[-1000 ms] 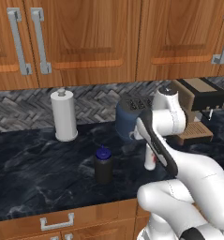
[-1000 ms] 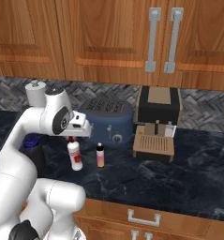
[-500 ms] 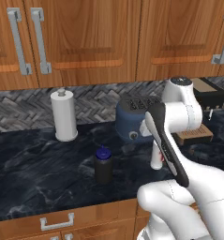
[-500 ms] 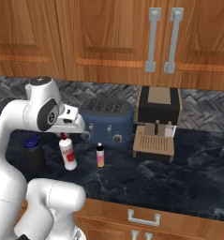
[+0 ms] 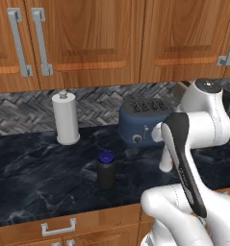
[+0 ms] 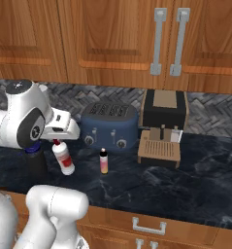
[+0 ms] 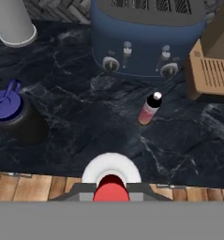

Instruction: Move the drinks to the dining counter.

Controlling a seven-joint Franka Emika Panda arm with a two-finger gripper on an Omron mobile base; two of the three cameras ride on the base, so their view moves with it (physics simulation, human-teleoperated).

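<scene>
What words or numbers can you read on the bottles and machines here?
None can be read.
White bottle with red cap, held in the gripper: a red band, no letters.
Pink-and-white bottle: colour only, no print.
Black bottle with blue cap: plain.
Blue toaster: knobs, no marks legible.
Coffee machine and paper towel roll: no text.

This is a kitchen: brown wooden cupboards at 12 o'clock, a round blue metal toaster, a black coffee machine.
</scene>
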